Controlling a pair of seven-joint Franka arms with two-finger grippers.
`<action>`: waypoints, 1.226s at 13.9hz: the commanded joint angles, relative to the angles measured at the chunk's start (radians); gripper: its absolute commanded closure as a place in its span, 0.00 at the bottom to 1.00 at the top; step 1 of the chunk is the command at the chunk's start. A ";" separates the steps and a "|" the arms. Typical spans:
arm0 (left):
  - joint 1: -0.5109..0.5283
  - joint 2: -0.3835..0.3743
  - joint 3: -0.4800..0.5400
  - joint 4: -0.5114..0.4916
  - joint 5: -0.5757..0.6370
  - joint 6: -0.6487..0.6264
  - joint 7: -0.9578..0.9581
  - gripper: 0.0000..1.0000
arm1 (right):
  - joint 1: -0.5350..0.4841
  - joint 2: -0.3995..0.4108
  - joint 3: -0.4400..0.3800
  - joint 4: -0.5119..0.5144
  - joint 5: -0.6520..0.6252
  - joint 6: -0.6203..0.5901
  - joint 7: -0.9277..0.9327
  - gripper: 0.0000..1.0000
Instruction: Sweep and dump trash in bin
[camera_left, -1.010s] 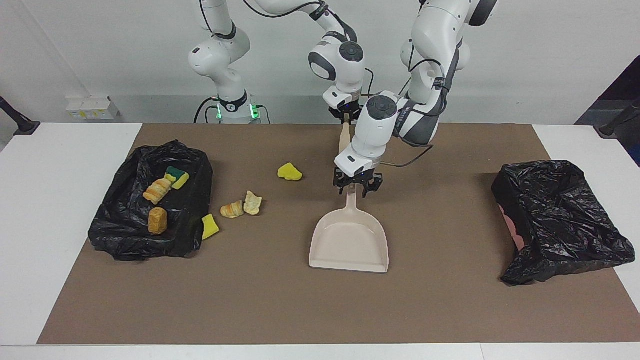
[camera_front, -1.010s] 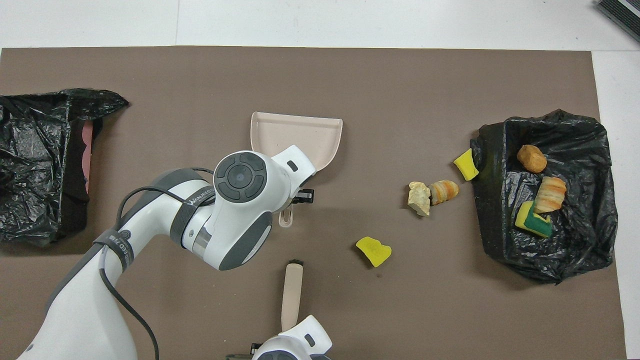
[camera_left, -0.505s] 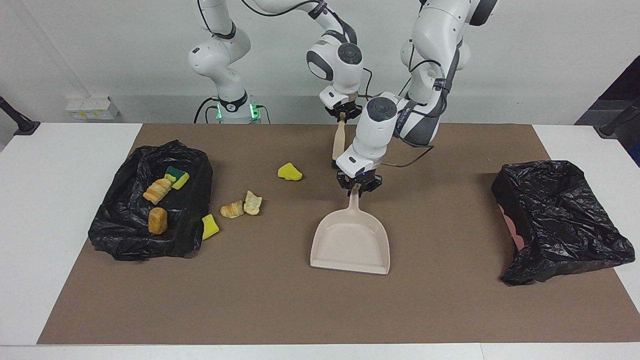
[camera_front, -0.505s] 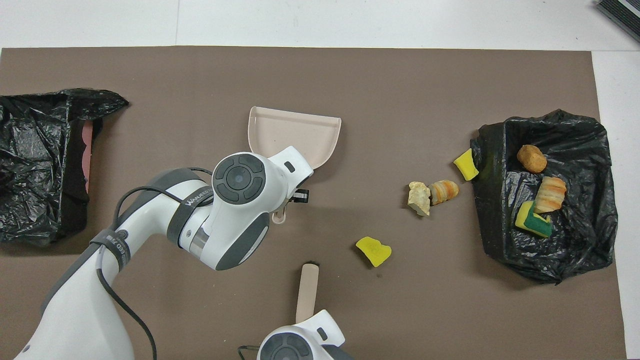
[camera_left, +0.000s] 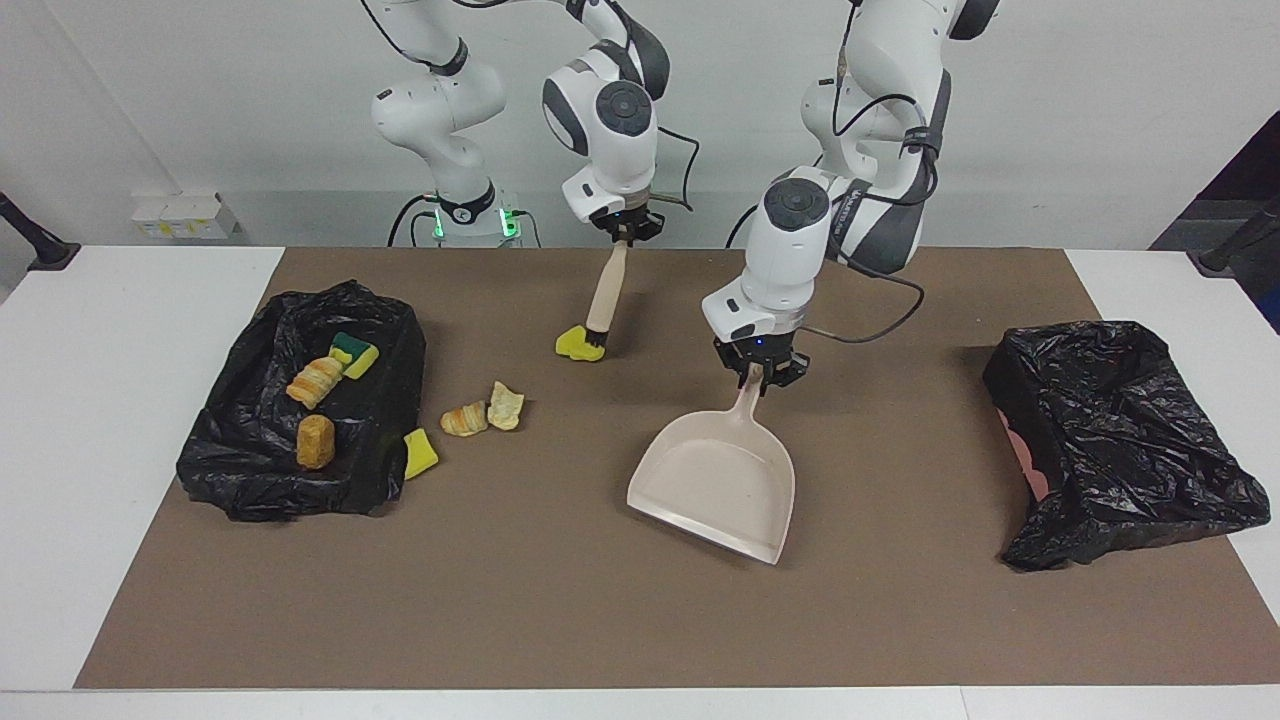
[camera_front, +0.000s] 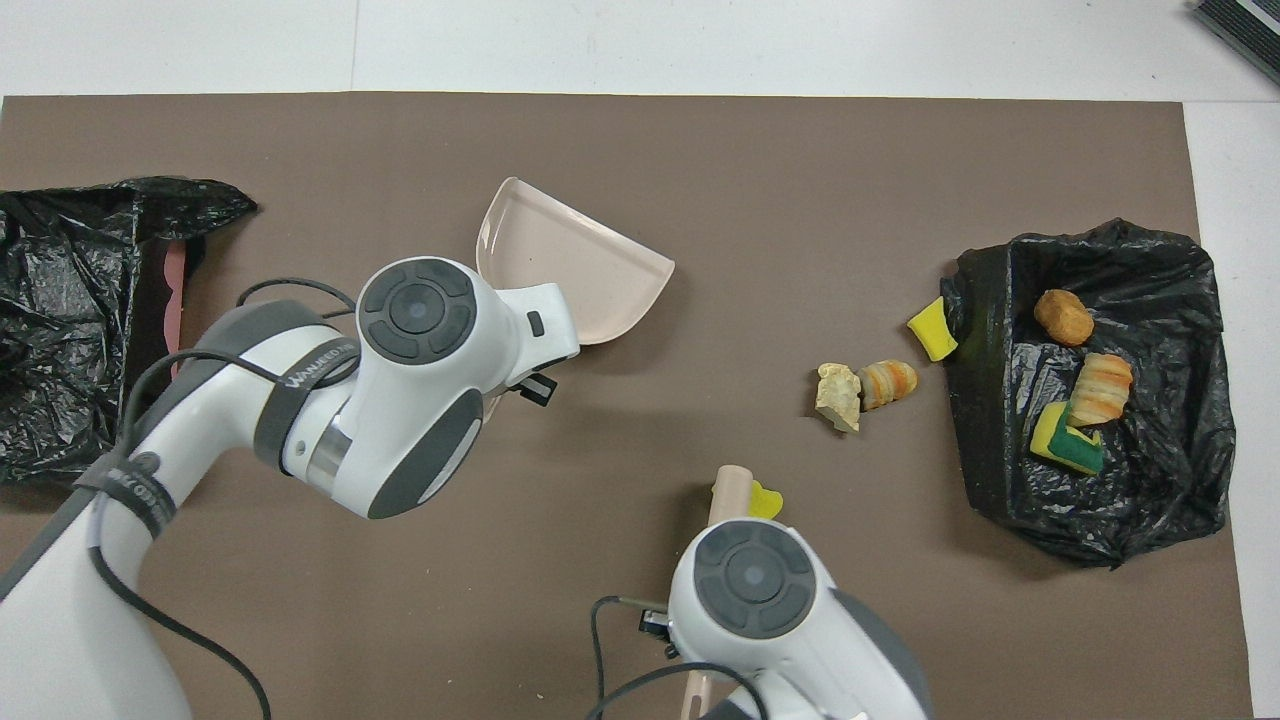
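Dustpan (camera_left: 722, 478) clamped by handle in left hand (camera_left: 758, 372), tilted over mat | brush (camera_left: 604, 300) clamped in right hand (camera_left: 625, 227), bristles above mat near yellow sponge chunk (camera_left: 573, 343)

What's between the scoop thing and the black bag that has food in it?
Between the dustpan and that bin, the facing view shows two bread pieces and a yellow sponge chunk.

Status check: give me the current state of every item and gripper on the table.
left gripper: shut on dustpan handle
dustpan: tilted, one edge lifted
right gripper: shut on brush
brush: bristles down beside yellow sponge chunk
loose trash: on mat, unswept
bin with trash: open
second bin: open
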 joint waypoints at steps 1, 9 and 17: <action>0.012 -0.041 -0.001 -0.006 0.013 -0.110 0.256 1.00 | -0.101 0.018 0.011 0.071 -0.104 -0.083 -0.103 1.00; 0.027 -0.126 -0.001 -0.117 0.014 -0.170 0.663 1.00 | -0.417 0.083 0.013 0.065 -0.528 -0.018 -0.532 1.00; 0.033 -0.227 -0.001 -0.306 0.014 -0.020 0.822 1.00 | -0.455 0.210 0.019 0.065 -0.652 0.139 -0.583 1.00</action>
